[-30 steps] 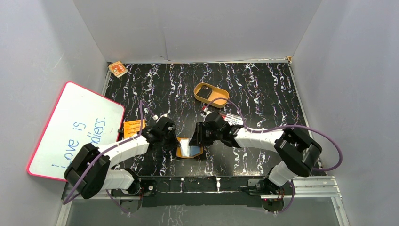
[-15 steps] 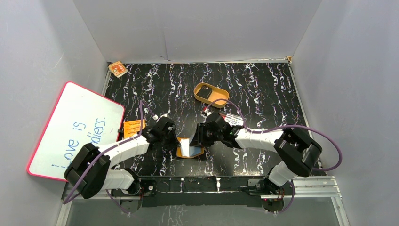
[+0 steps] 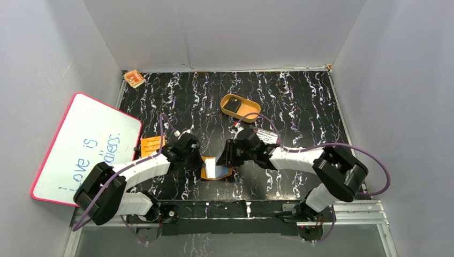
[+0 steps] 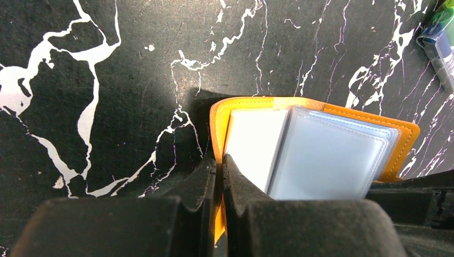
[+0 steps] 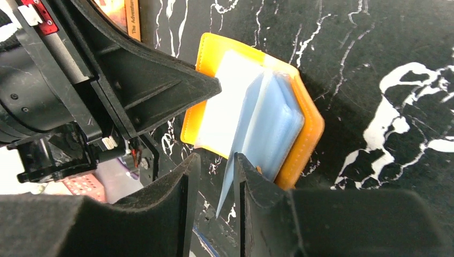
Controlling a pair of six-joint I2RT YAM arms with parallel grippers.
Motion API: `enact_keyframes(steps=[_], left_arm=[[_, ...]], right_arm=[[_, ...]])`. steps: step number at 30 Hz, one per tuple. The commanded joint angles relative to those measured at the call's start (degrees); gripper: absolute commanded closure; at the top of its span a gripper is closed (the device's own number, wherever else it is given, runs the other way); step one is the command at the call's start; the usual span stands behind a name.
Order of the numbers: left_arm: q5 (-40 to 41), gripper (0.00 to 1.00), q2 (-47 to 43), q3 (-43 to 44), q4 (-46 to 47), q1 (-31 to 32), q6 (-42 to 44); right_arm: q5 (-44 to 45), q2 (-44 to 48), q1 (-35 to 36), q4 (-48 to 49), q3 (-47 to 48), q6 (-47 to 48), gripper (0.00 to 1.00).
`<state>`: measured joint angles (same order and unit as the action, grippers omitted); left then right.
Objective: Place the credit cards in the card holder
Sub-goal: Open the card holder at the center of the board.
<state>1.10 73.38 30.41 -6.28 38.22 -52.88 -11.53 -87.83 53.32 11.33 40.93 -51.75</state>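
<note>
Orange card holder lies spread open on the black marbled table, squarely between the two grippers, with its pale lining and clear sleeves facing up. The left gripper is clamped tight on the cover's edge nearest it, the orange leather pinched between both fingers. The right gripper stands partly open at the opposite edge. One lifted clear sleeve runs down into the gap between its fingers and leans against one finger, with space left on the other side, so nothing is gripped there.

Well beyond the right gripper, farther up the table, a tan oval tray holds a black credit card. A pack of markers shows just past the holder on the right gripper's side. On the outer side of the left gripper lies an orange booklet, and farther out a whiteboard with a pink rim leans at the wall.
</note>
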Motion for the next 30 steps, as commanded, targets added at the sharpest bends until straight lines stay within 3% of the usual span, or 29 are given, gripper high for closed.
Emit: enact_keyframes(steps=[1, 15, 25, 30], left_arm=[[1.1, 1.0, 0.5, -1.1, -1.8, 0.2, 1.0], [1.2, 1.0, 0.5, -1.2, -1.9, 0.2, 1.0], [1.1, 1.0, 0.8, -1.1, -1.6, 0.2, 1.0], [1.0, 1.0, 0.9, -1.1, -1.6, 0.2, 1.1]], right_arm=[[-3.4, 3.3, -2.3, 10.1, -5.1, -4.2, 0.61], [-6.1, 4.8, -4.8, 22.9, -12.4, -10.9, 0.63], [-6.9, 4.1, -5.1, 24.6, -13.1, -11.8, 0.83], [-7.2, 3.8, -5.1, 24.8, -12.8, -11.9, 0.87]])
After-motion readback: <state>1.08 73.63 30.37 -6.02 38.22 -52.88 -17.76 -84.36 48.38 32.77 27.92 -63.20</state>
